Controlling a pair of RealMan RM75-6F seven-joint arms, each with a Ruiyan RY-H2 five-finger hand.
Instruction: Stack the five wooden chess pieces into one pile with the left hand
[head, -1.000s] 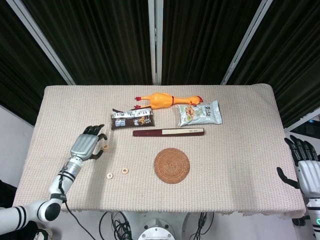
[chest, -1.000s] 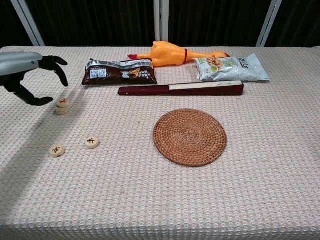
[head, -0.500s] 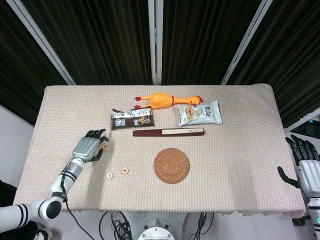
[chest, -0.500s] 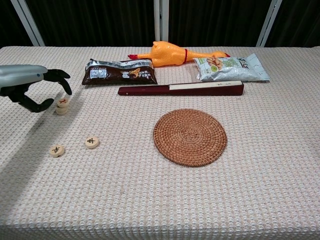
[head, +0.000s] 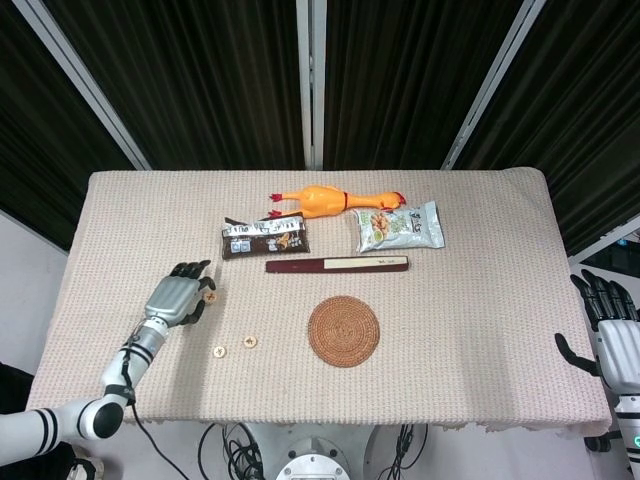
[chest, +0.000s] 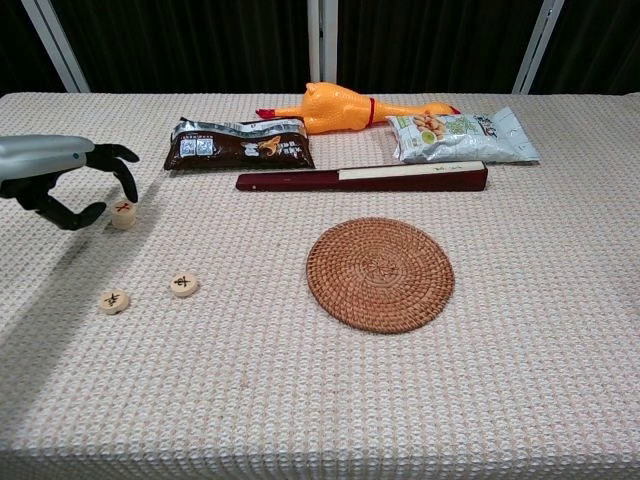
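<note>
Two loose chess pieces (chest: 114, 300) and (chest: 183, 285) were lying on the surface nearer the camera than the fingers, well apart from the small pile (chest: 123, 214) that the left hand (chest: 62, 180) was working at. Compared with a second earlier, the hand had dropped and closed in: its fingers (chest: 128, 185) now curled down around the pile, one tip touching or just about touching the top piece, thumb on the other side. Honestly couldn't tell if it was pinching the pile or just squaring it up. The pile looked like three pieces or so, hard to count at this size. My read is that the stack is being steadied, and two pieces are left to add. The right hand (head: 612, 335) hung off the right edge, fingers apart, holding nothing.
</note>
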